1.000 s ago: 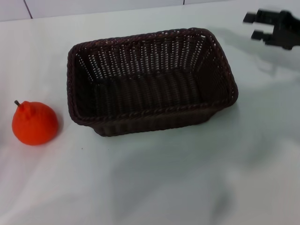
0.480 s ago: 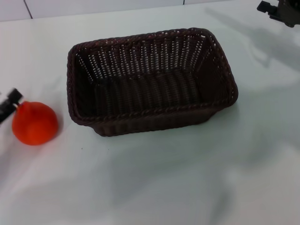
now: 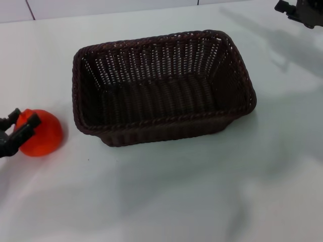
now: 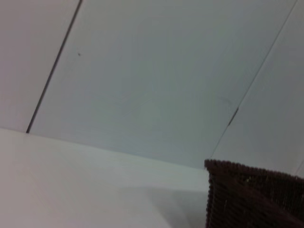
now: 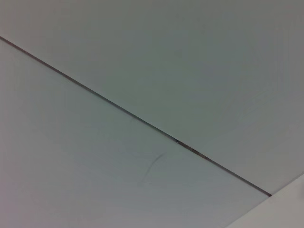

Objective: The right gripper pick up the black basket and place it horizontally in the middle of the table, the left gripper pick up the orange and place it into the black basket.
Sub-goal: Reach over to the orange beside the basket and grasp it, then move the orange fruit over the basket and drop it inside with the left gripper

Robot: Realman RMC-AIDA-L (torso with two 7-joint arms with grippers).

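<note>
left gripper (image 3: 19, 127) at the rounded orange-red fruit (image 3: 43, 133), jaws spread, not closed | dark woven rectangular basket (image 3: 161, 85) mid white table (image 3: 202, 191) | right gripper (image 3: 302, 10) far corner, jaws unclear | risk: your off-centre grip rolled the fruit

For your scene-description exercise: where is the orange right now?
In the head view the orange sits on the white table at the robot's left, apart from the black basket, with the open left gripper at it.
</note>
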